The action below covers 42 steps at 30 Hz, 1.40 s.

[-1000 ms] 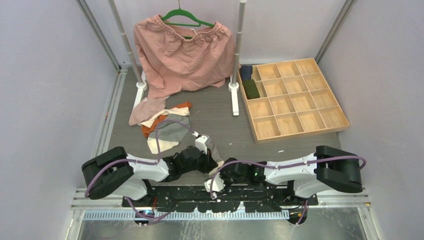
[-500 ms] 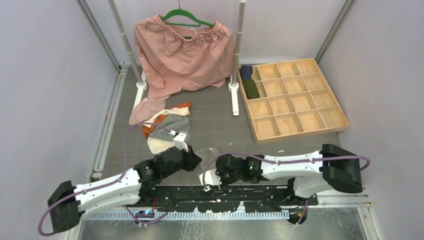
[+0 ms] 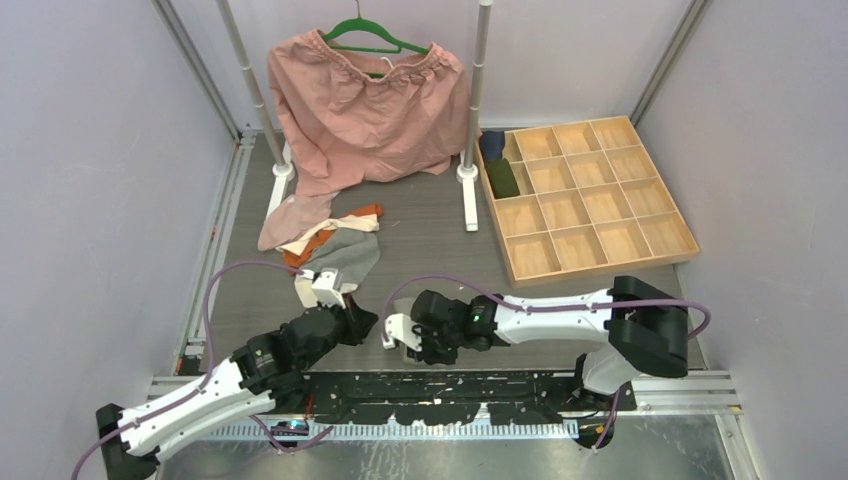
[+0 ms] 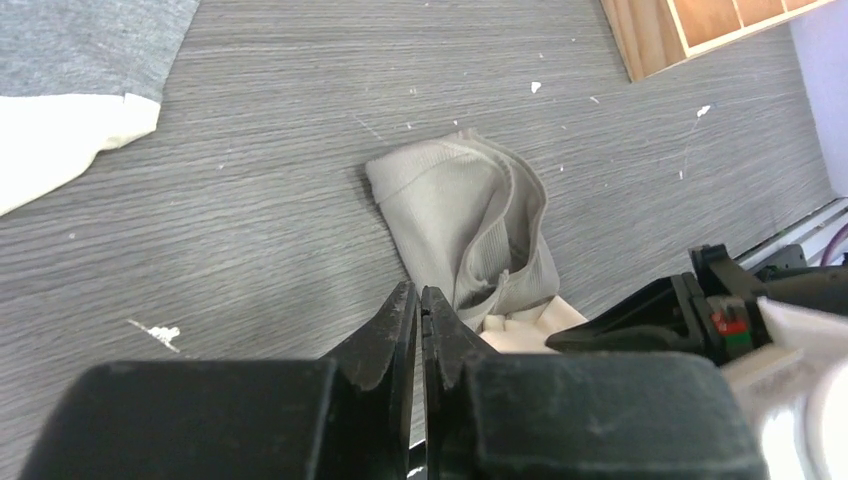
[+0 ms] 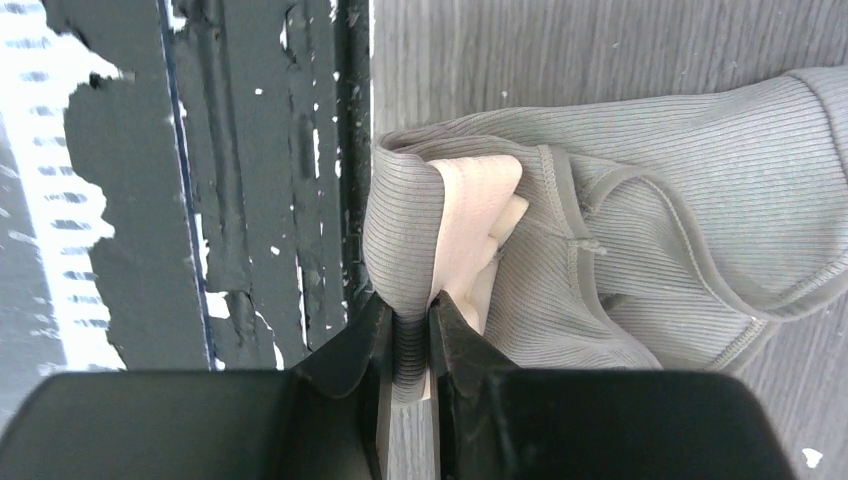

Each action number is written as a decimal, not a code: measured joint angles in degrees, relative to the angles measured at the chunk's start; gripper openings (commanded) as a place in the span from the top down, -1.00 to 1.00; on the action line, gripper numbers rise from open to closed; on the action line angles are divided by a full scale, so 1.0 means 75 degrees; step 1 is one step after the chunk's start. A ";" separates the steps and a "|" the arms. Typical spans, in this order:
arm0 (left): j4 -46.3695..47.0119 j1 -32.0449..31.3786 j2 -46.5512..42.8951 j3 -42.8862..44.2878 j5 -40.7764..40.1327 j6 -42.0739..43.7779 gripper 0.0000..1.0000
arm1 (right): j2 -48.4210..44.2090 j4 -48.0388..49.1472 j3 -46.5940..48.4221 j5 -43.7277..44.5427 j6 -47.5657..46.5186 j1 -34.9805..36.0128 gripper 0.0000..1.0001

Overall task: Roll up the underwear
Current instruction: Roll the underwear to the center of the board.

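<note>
The right hand (image 5: pixel 408 335) pinches a fold of the grey underwear (image 5: pixel 640 230) on the counter (image 4: pixel 250 200). The left hand (image 4: pixel 420 305) is closed on nothing, just beside it.

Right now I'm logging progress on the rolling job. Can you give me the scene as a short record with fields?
worked piece: grey ribbed underwear, loosely folded, not rolled
right gripper: shut on a fold of it
left gripper: shut, empty, just short of the cloth
waiting pile: grey, orange, pink and cream pieces, unrolled
tray: two dark rolls in its far-left compartments, the other compartments empty
</note>
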 measured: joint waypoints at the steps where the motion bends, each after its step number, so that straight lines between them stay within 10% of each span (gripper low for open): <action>1: -0.0076 0.0000 -0.0026 -0.0003 -0.0009 -0.0012 0.88 | 0.0061 -0.0009 0.0067 -0.0117 0.0108 -0.0087 0.98; 21: 0.0143 0.0000 -0.0487 -0.0198 0.0866 0.0562 0.99 | 0.1338 0.1180 0.0408 -0.3188 0.3162 -0.2025 0.98; 42: 0.2512 0.0000 0.2203 -0.0224 0.1874 0.1352 0.99 | 0.1915 0.1918 0.0262 -0.4610 0.4316 -0.3203 0.68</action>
